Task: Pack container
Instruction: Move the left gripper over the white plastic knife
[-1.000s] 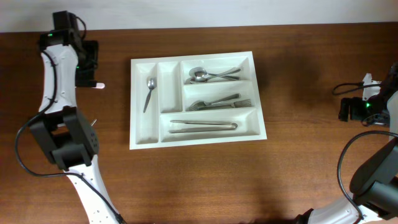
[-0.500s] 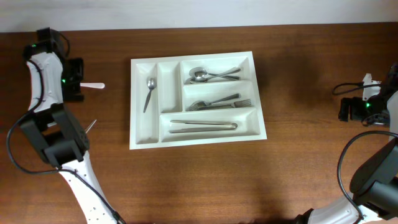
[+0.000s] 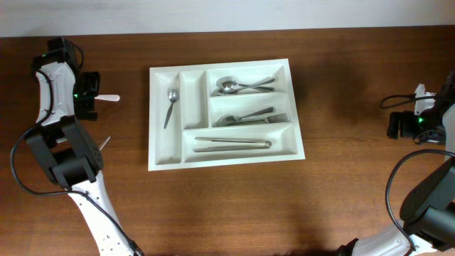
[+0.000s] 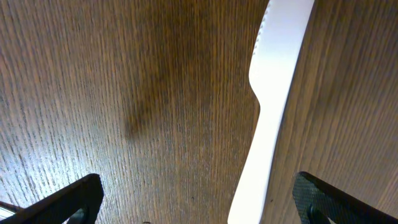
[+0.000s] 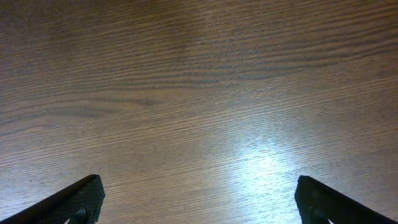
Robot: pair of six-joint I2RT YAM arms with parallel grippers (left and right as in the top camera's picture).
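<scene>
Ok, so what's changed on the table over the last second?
The left gripper swung left, away from the large white rectangular plastic cutlery tray, then eased back slightly. It hangs open over the white plastic knife, leaving more of it uncovered. Nothing was gripped or released. Knife, tray, its metal cutlery and the right gripper stayed put.

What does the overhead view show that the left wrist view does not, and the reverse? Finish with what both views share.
Only overhead: the white container, with a spoon in its leftmost compartment and forks among the metal cutlery in the others, and the right gripper far off to the side.
Only left wrist: the serrated edge of the white plastic knife, and two black fingertips standing wide apart, neither touching it.
Both: the knife lying on the brown wooden table, and the left gripper at it.
</scene>
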